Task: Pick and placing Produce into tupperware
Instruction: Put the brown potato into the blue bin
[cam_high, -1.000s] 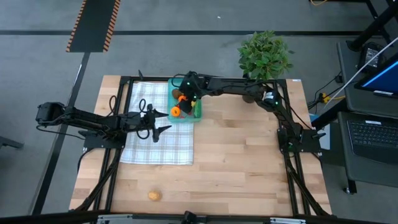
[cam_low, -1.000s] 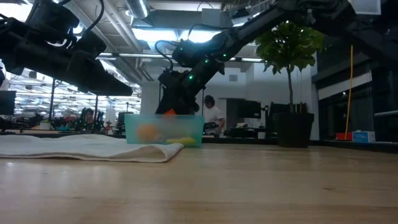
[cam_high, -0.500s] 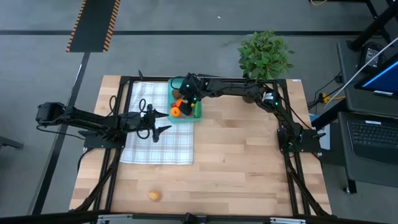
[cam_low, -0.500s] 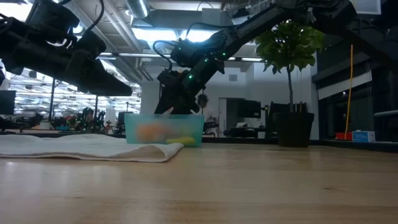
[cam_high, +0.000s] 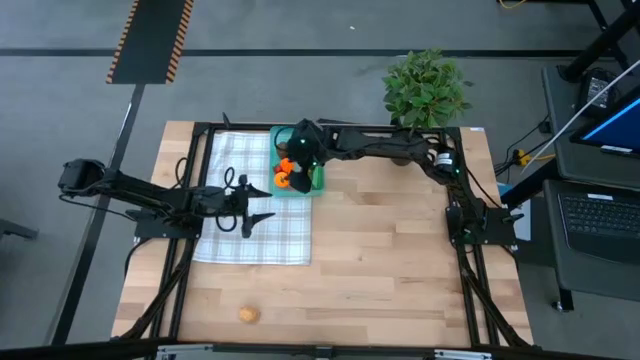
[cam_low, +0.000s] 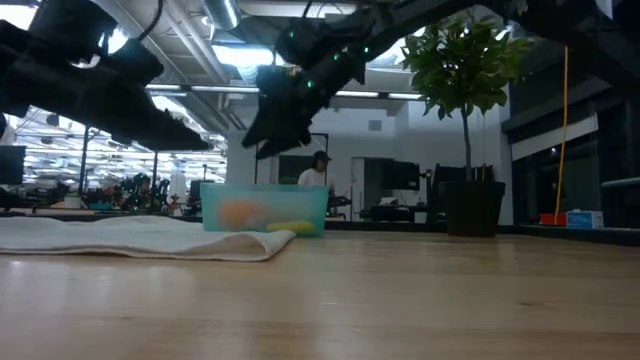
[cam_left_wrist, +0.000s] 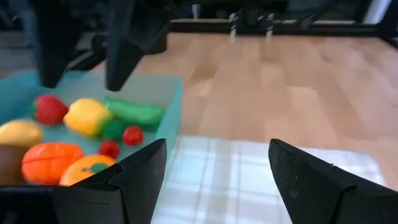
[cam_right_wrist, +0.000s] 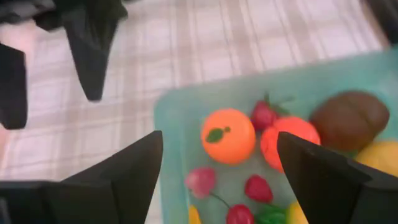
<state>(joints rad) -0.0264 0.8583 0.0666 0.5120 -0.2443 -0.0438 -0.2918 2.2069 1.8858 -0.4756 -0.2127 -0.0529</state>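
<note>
The tupperware (cam_high: 298, 172) is seen at the far edge of the checked cloth (cam_high: 250, 225), directly beneath the right gripper (cam_high: 296, 160), and it is already well stocked: an orange (cam_right_wrist: 227, 136), a brown piece (cam_right_wrist: 349, 121), small red fruits, a yellow piece (cam_left_wrist: 87, 116) and the green elongated piece (cam_left_wrist: 134, 112) are all lying inside its teal walls. Nothing is carried by the right gripper; its fingers are spread wide and empty, raised clear above the container's rim in the low view. Just beside the container, over the cloth, the left gripper (cam_high: 258, 203) is held with its fingers parted too, and nothing between them. Well away from both grippers, near the table's front edge, one small yellowish-brown piece (cam_high: 247, 314) is left lying on the bare wood. The job is judged nearly finished, that lone stray being all that remains to be fetched.
</note>
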